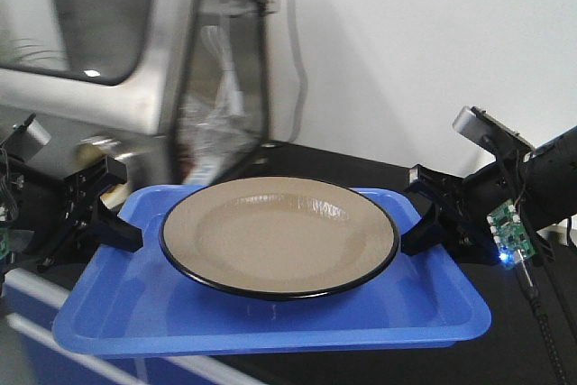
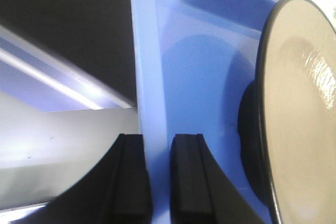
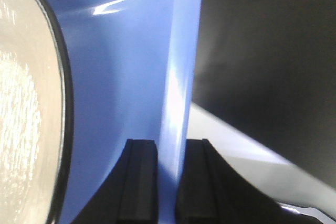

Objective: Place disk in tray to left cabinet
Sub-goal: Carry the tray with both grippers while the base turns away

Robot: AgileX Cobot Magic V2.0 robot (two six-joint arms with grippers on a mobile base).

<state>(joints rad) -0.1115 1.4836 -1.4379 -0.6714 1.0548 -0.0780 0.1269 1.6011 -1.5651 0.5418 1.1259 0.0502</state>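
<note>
I hold tray (image 1: 270,322) by both short ends: left gripper (image 2: 159,148) clamped on left lip, right gripper (image 3: 168,153) clamped on right lip. Disk (image 1: 279,233) sits centred in tray, midway between arms. Tray long axis runs gripper to gripper; I judge level carry leftward needed.

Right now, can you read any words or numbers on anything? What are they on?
There are no words or numbers that can be read.
The disk is plain, with no print.
The tray is plain blue, with no label.
The green board by the right arm may have marks, but they are too small to read.
</note>
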